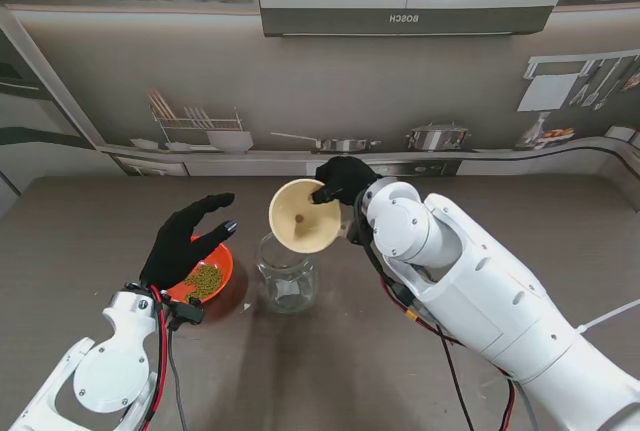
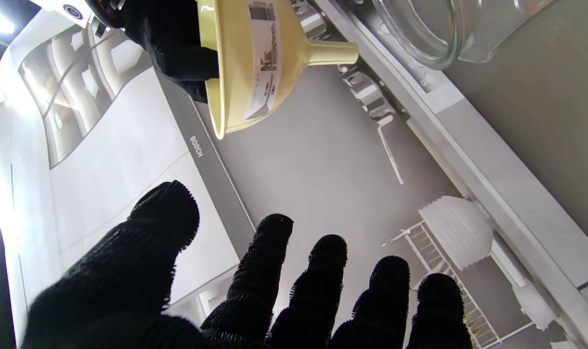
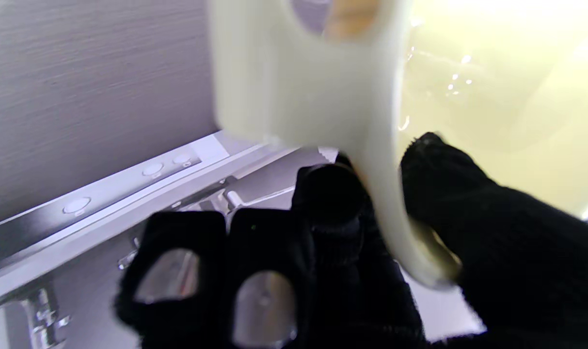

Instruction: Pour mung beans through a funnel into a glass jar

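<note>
Pinching the funnel [image 1: 304, 217] by its rim, the right hand [image 1: 344, 179] tilts it over the jar [image 1: 287, 273]; the left hand [image 1: 186, 242] hovers spread and empty above the bowl [image 1: 211, 272] of beans [image 1: 205, 280].

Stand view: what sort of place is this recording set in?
Probably a mock kitchen: the wall behind the table looks like a printed backdrop with a range hood, pots and a dish rack. On the table stand a glass jar and a bowl of beans.
</note>
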Action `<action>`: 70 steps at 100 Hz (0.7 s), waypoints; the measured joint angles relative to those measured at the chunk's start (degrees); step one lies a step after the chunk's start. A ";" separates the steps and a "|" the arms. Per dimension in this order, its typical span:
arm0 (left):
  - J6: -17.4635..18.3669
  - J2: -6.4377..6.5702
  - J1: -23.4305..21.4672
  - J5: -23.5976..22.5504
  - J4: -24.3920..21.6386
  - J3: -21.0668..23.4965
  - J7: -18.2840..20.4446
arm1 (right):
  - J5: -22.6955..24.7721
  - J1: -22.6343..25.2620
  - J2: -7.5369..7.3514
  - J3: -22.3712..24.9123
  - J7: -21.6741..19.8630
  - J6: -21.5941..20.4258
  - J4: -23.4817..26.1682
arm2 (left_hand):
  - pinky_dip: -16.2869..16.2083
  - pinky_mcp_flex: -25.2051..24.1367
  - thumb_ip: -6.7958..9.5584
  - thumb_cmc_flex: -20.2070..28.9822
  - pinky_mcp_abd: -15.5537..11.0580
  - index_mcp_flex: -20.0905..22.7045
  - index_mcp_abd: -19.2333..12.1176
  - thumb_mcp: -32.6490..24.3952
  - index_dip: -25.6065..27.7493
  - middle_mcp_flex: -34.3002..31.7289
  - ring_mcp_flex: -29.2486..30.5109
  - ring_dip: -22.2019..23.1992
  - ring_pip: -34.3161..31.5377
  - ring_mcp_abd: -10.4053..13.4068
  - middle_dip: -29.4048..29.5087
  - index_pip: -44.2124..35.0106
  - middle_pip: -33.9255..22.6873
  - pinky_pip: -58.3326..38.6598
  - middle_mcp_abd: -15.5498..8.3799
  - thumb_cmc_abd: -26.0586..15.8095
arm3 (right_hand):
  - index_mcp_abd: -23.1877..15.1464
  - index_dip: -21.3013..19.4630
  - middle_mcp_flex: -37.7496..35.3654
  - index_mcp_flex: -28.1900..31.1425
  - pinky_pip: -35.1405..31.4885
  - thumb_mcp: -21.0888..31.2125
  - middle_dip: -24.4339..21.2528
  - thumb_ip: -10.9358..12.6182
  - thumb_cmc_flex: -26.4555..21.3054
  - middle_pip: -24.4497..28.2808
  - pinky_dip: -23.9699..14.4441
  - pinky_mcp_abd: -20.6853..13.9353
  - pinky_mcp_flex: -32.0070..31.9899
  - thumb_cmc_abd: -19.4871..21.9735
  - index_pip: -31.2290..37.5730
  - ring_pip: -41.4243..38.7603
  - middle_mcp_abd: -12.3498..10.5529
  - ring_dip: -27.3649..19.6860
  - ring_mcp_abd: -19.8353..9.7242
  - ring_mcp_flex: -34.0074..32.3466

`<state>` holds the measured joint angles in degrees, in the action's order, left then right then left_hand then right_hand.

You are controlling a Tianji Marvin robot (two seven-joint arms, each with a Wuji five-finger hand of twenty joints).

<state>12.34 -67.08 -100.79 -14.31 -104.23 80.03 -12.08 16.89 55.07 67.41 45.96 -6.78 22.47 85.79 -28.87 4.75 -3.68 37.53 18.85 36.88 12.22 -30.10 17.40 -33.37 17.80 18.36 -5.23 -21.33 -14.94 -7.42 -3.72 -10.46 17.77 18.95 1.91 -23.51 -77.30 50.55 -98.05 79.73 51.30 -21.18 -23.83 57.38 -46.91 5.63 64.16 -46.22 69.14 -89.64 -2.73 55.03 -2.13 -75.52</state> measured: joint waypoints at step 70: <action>0.12 -0.19 -0.70 0.04 -0.91 0.65 -0.66 | 1.86 -3.02 0.85 -7.61 -2.45 -1.00 -3.36 | 0.00 0.00 0.00 0.00 0.45 0.04 0.00 0.00 0.00 0.00 0.01 0.00 0.00 -0.50 0.00 0.00 0.00 0.00 0.01 0.00 | 0.00 -0.02 -0.01 -1.57 1.54 -2.46 -1.52 0.00 -0.15 -3.44 0.99 -0.08 -0.05 3.62 -0.02 3.78 -0.12 -1.92 -0.04 0.00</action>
<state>12.45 -67.27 -101.49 -14.27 -105.14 80.68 -12.74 18.75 52.04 68.26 38.35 -9.23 21.47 82.44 -28.87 4.76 -3.67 37.53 19.29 36.92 12.22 -30.10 17.40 -33.37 17.80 18.36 -5.23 -21.83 -14.94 -7.42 -3.72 -10.46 17.78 18.95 1.91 -23.52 -77.31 48.98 -96.51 77.27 49.78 -21.18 -23.98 53.94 -45.92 5.55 64.11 -42.60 69.12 -85.86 -2.85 53.11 -2.17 -75.52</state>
